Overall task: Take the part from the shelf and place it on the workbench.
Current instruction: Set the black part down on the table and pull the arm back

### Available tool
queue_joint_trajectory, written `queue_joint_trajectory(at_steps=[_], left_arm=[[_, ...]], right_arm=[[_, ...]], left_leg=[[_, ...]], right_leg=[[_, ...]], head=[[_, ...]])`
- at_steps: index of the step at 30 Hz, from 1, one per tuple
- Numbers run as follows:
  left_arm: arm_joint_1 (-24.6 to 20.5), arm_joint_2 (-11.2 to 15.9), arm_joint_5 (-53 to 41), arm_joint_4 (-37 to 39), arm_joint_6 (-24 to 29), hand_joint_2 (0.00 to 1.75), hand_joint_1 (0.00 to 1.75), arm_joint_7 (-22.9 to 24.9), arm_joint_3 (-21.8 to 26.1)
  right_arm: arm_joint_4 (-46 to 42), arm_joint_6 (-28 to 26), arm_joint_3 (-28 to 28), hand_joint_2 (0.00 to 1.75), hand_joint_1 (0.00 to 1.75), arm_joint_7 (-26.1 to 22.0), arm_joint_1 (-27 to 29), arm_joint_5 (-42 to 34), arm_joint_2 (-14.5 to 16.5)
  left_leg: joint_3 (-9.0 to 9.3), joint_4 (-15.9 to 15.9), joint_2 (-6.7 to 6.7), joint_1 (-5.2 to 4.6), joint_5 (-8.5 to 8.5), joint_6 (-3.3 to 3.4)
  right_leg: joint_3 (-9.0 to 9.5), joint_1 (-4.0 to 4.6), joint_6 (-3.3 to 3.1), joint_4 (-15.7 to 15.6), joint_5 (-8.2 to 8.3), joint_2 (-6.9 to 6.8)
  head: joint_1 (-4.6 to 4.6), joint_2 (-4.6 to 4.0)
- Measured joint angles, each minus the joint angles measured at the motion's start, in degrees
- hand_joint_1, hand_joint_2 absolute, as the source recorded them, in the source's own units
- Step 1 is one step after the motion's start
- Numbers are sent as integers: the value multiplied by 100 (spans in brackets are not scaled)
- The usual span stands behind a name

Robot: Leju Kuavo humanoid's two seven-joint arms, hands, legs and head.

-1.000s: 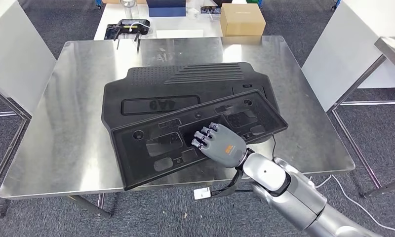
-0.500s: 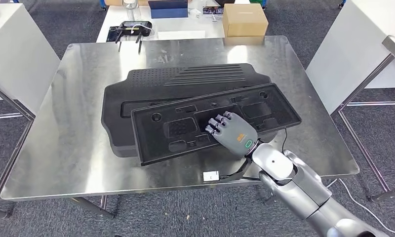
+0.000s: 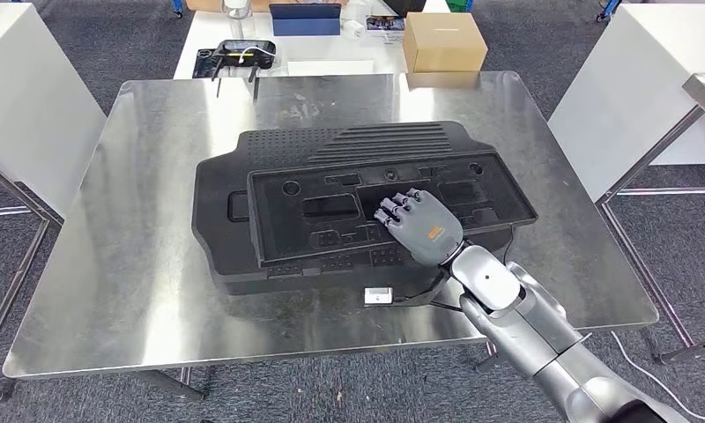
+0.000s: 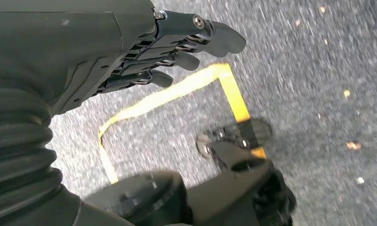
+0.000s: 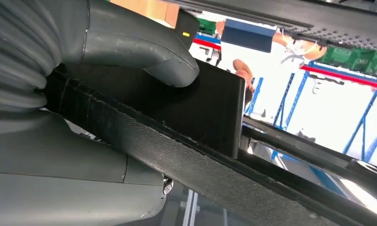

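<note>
Right hand (image 3: 419, 227) comes in from 5 o'clock, fingers (image 3: 396, 204) curled over the near edge of the black part (image 3: 331, 211), thumb (image 5: 144, 47) pressed on its underside in the wrist view, so it grips the part. Part is a shallow black tray-like panel, lying across a larger black moulded panel (image 3: 217, 203) at centre of the steel bench (image 3: 137, 273). White wrist camera on a bracket of the right arm just at 6 o'clock of the panels. Left hand (image 4: 144, 52) hangs over grey carpet with yellow tape line (image 4: 177, 92), fingers slightly bent and apart, holding nothing. Far at 12 o'clock: white table (image 3: 314, 63), cardboard box (image 3: 443, 41), black controller (image 3: 239, 55).
</note>
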Motion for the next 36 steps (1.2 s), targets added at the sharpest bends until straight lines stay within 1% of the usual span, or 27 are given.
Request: queue_joint_trajectory(at_steps=[1, 2, 3, 4, 5, 6, 7, 8, 9, 10, 11, 14, 17, 21, 26, 31, 36], left_arm=[[-3, 5, -9, -6, -2, 175, 0, 0, 2], [-6, 10, -18, -10, -3, 175, 0, 1, 3], [-8, 14, -26, -12, -4, 175, 0, 3, 5], [-8, 16, -34, -13, -6, 175, 0, 7, 7], [-8, 17, -38, -13, -8, 175, 0, 10, 8], [-10, 18, -44, -14, -9, 175, 0, 14, 10], [-15, 18, -58, -15, -10, 175, 0, 19, 11], [-20, 17, -74, -16, -13, 175, 0, 24, 11], [-32, 17, -92, -17, -17, 175, 0, 31, 11], [-44, 16, -113, -18, -27, 175, 0, 40, 11], [-56, 17, -131, -17, -37, 175, 0, 49, 11], [-80, 20, -204, -18, -53, 175, 0, 85, 10], [-102, 20, -274, -18, -49, 175, 0, 115, 9], [-134, 20, -317, -18, -35, 175, 0, 117, 9], [-148, 19, -350, -17, -53, 175, 0, 101, 9], [-176, 6, -409, -17, -85, 175, 0, 103, 9], [-185, 4, -414, -17, -93, 175, 0, 85, 11]], right_arm=[[58, -11, -58, 175, 175, -5, -3, -6, 3], [122, -16, -112, 175, 175, -14, -7, -13, 5], [192, -20, -155, 175, 175, -28, -9, -20, 7], [267, -21, -187, 175, 175, -46, -8, -28, 8], [336, -22, -209, 175, 175, -66, -6, -33, 10], [397, -23, -229, 175, 175, -84, -7, -38, 13], [450, -25, -253, 175, 175, -98, -16, -38, 19], [504, -27, -277, 175, 175, -114, -44, -26, 29], [570, -32, -298, 175, 175, -134, -86, -4, 45], [648, -39, -312, 175, 175, -159, -140, 24, 62], [740, -50, -319, 175, 175, -186, -199, 55, 85], [1114, -131, -324, 175, 175, -282, -400, 120, 172], [1578, -279, -313, 175, 175, -369, -652, 193, 258], [2144, -431, -286, 175, 175, -452, -918, 237, 339], [2603, -484, -247, 175, 175, -480, -1137, 372, 411], [3078, -565, -141, 175, 175, -552, -1454, 505, 582], [3336, -567, -63, 175, 175, -608, -1661, 511, 734]], left_leg=[[10, -6, -5, -4, -6, 44], [13, -5, -10, -14, -19, 78], [16, -5, -15, -25, -30, 103], [23, -4, -19, -35, -42, 118], [34, -3, -24, -43, -53, 128], [50, -3, -30, -48, -64, 131], [71, -2, -36, -50, -78, 127], [89, -2, -42, -52, -93, 115], [100, 1, -48, -65, -112, 93], [106, 2, -52, -77, -128, 73], [108, 5, -54, -92, -143, 72], [132, -9, -43, -97, -156, 105], [167, -57, -26, -89, -146, 84], [182, -84, -23, -89, -134, 56], [181, -87, -23, -92, -127, 35], [185, -86, -24, -110, -126, 34], [190, -85, -28, -119, -126, 34]], right_leg=[[-160, -5, -9, 288, -111, -3], [-374, 1, -28, 683, -241, -4], [-625, 7, -42, 1107, -363, -3], [-844, 12, -40, 1433, -431, -4], [-965, 13, -20, 1552, -410, -4], [-965, 13, 16, 1430, -294, -4], [-846, 14, 55, 1085, -105, -5], [-667, 17, 79, 635, 101, -9], [-493, 31, 84, 249, 267, -11], [-368, 45, 73, -15, 373, -12], [-307, 52, 61, -136, 418, -12], [-285, 60, 62, -154, 433, 6], [-283, 71, 49, -151, 427, 31], [-282, 76, 10, -149, 425, 35], [-277, 77, 8, -145, 424, 35], [-268, 61, 8, -147, 425, 34], [-259, 52, 9, -152, 425, 31]], head=[[6, 0], [14, 0], [17, 0], [18, 0], [18, 0], [18, 0], [18, 0], [22, 0], [20, 0], [21, 0], [17, 0], [15, 0], [15, 0], [16, 0], [17, 0], [20, 0], [19, 0]])
